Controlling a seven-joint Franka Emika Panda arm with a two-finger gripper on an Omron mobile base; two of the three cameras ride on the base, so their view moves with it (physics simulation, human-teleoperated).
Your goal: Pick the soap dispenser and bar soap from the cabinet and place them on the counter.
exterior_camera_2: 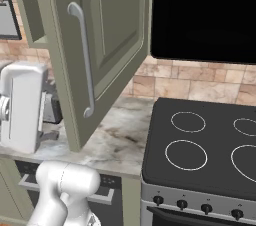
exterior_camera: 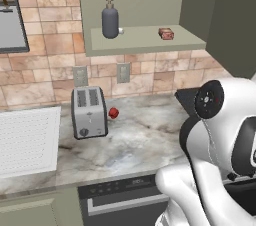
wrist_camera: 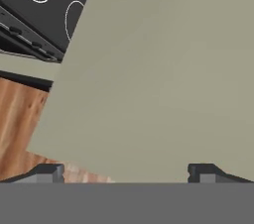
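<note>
Cabinet door open. Dispenser upright on shelf, approx 9 o'clock of soap; the two well apart. Counter below carries toaster. Gripper jaws spread wide, nothing betw. them, facing door panel.

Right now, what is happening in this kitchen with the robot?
The robot arm is by the door of the open cabinet. Its hand is open and holds nothing; it faces the cabinet door. The soap dispenser and the bar soap both sit on the cabinet shelf, apart from each other. The counter below has a toaster on it.
</note>
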